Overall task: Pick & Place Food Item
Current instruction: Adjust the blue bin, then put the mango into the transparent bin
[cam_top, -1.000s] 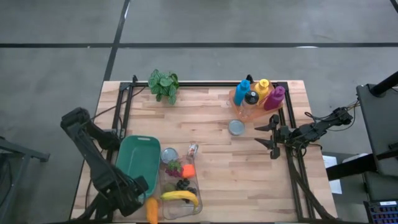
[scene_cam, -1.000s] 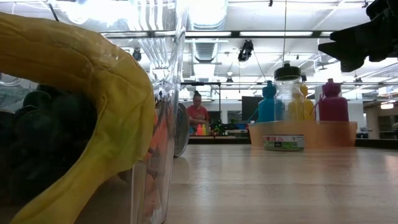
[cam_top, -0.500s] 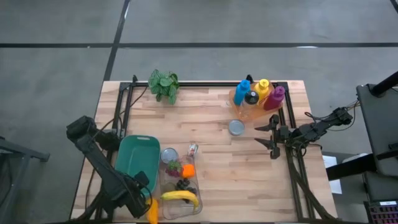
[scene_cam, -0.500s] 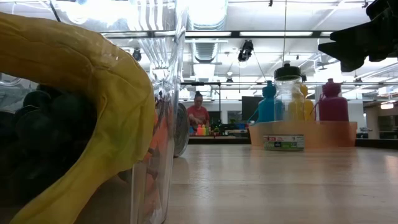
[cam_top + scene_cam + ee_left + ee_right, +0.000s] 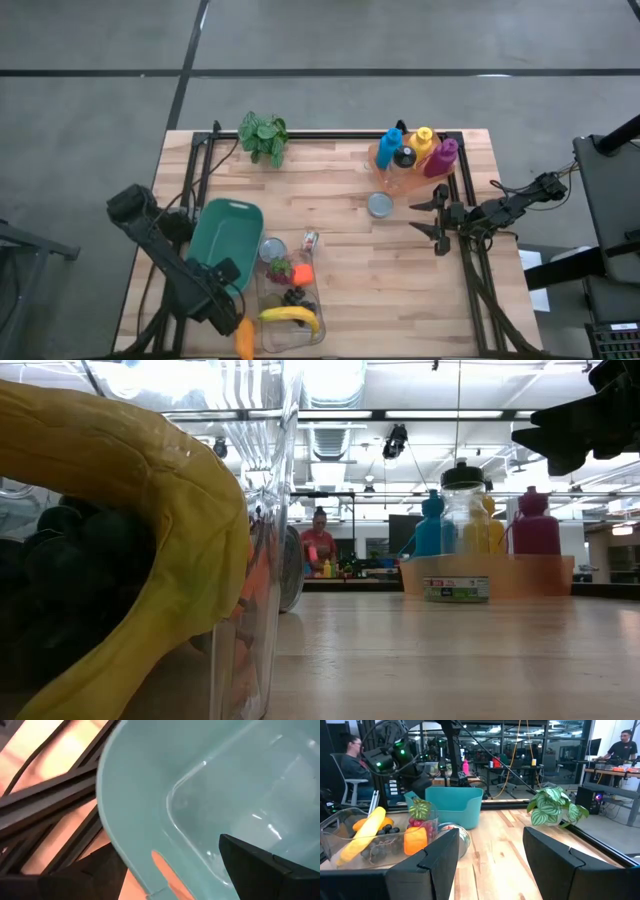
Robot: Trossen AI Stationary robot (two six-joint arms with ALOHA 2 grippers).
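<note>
hovered left gripper (image 5: 225, 283) with fingers apart, empty, over near rim of teal bin (image 5: 215, 236). lay carrot (image 5: 243, 338) just beside it at table's front edge, long axis front-to-back. waited right gripper (image 5: 437, 222) far off, also apart.

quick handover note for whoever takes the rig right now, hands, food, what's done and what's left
Left hand: open, empty, over the near rim of the teal bin.
Right hand: open, empty, waiting at the table's right edge by the bottle holder.
Food: banana, dark grapes, strawberry and an orange piece sit in the clear tray; another orange item lies just outside it at the near edge.
Done: nothing visibly placed in the bin.
Left: pick a food item and place it.
</note>
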